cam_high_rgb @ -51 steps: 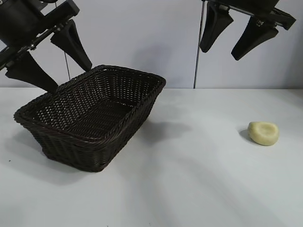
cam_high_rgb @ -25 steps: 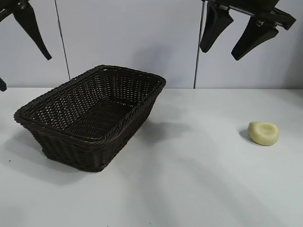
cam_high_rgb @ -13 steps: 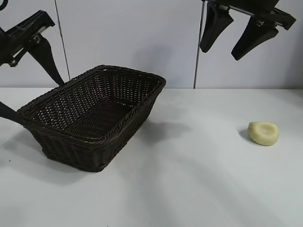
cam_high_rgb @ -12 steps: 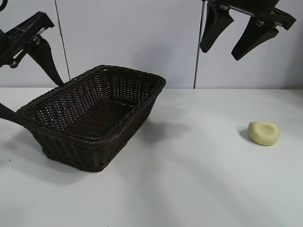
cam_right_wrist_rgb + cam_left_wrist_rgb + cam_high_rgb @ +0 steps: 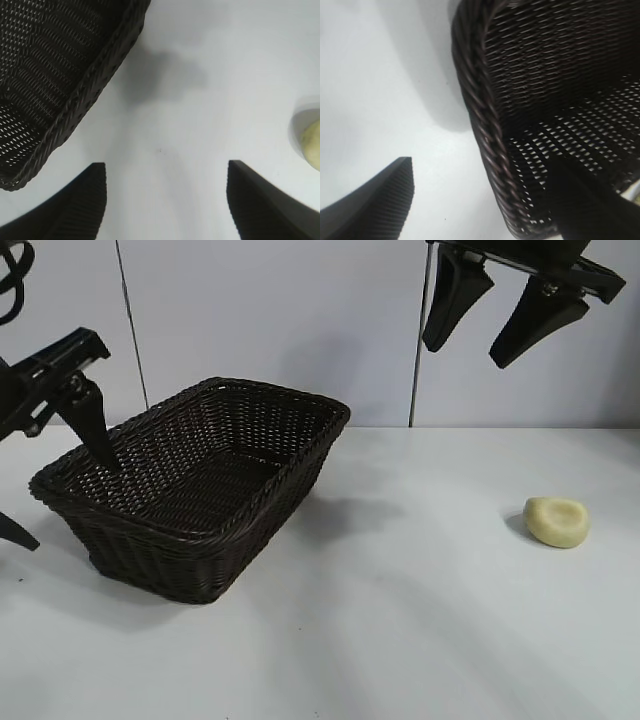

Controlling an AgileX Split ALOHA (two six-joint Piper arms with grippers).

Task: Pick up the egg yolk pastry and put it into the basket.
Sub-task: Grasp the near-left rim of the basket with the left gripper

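Note:
The pale yellow egg yolk pastry [image 5: 557, 521] lies on the white table at the right, dent facing up; its edge also shows in the right wrist view [image 5: 312, 145]. The dark brown wicker basket [image 5: 160, 560] stands at the left and is empty. My left gripper [image 5: 68, 506] is open at the basket's left end, one finger inside, the other outside, straddling the braided rim [image 5: 480, 100]. In its wrist view the left gripper [image 5: 482, 162] has the rim between the fingers. My right gripper [image 5: 463, 353] hangs open and empty high above the table, left of the pastry, and also shows in its wrist view [image 5: 165, 164].
The white table [image 5: 400, 620] spreads between basket and pastry. A pale wall with a thin vertical seam [image 5: 413, 390] stands behind. The basket's corner [image 5: 90, 90] shows in the right wrist view.
My left gripper has come down from high at the left, and its fingers now straddle the basket's left rim. The right gripper, pastry and basket have not moved.

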